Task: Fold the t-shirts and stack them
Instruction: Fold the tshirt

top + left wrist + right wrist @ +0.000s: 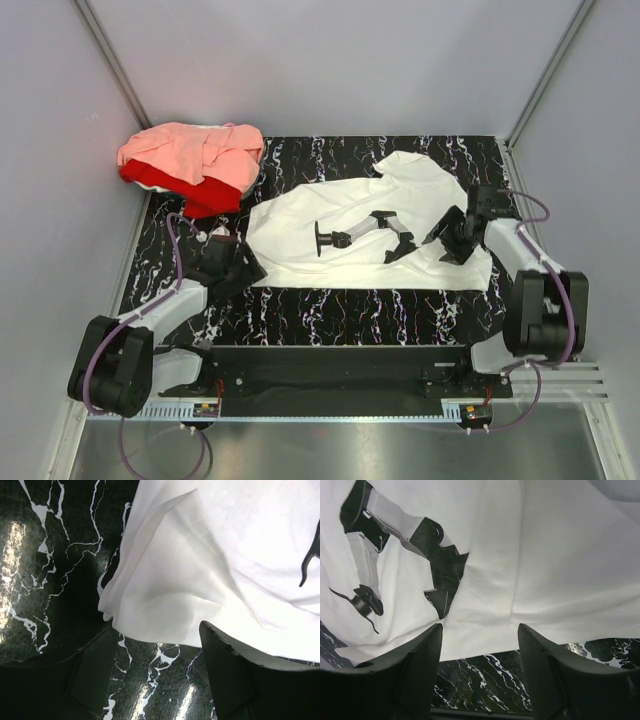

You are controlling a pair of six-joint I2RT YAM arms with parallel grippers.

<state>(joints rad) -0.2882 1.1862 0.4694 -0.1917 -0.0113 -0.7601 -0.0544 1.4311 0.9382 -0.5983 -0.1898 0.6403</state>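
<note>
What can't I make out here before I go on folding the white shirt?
- Top view: the red t-shirt lies mostly under the salmon-pink t-shirt; its folds are hidden.
- Top view: the right pincer covers part of the white t-shirt.
- Left wrist view: only one corner of the white t-shirt; frame edges cut the rest.
- Right wrist view: only the cloth around its black print; edges cut the rest.

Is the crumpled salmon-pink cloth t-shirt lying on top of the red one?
Yes, the salmon-pink cloth t-shirt sits bunched over the red cloth t-shirt, which peeks out underneath.
</note>
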